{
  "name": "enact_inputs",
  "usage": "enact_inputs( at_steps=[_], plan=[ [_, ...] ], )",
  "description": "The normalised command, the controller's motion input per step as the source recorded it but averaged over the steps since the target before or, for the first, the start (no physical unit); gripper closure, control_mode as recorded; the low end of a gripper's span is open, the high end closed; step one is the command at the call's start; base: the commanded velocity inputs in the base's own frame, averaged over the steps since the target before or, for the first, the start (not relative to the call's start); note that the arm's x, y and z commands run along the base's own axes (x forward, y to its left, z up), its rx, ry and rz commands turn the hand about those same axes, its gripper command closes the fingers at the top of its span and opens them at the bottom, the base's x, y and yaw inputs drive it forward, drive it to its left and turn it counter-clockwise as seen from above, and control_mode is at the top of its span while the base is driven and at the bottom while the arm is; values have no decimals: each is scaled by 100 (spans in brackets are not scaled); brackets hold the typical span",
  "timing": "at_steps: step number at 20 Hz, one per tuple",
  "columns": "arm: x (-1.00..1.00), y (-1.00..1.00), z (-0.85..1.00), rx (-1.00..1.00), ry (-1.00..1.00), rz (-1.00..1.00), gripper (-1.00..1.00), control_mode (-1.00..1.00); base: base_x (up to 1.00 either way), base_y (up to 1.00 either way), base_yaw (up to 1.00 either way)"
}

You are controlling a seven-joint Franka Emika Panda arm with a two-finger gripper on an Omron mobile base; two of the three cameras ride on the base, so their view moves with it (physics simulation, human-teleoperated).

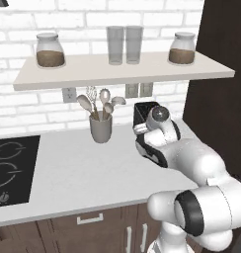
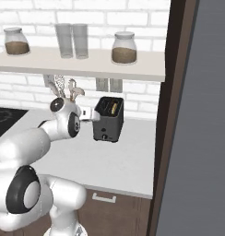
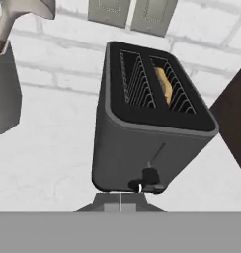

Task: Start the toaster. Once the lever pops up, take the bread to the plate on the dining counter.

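A: what's the arm (image 1: 191, 163) look like?
B: glossy white rounded shells, chunky, with dark bands at the joints. round grey cap on the wrist. gripper (image 3: 120, 201) has small dark grey fingertips.

shelf (image 2: 86, 64) low over toaster (image 2: 108, 120), utensil crock (image 1: 100, 128) left, dark panel (image 2: 172, 115) right

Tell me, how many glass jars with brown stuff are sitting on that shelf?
2. One jar stands at the left end of the shelf, the other jar at the right end, with two empty glasses between them. No others are visible.
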Motion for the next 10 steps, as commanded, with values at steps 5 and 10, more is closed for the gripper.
enact_inputs(
  at_steps=[5,10],
  plan=[
    [-34,71,47,-21,7,-2,100,-100,0,0,0],
    [-13,65,34,-24,21,-5,100,-100,0,0,0]
  ],
)
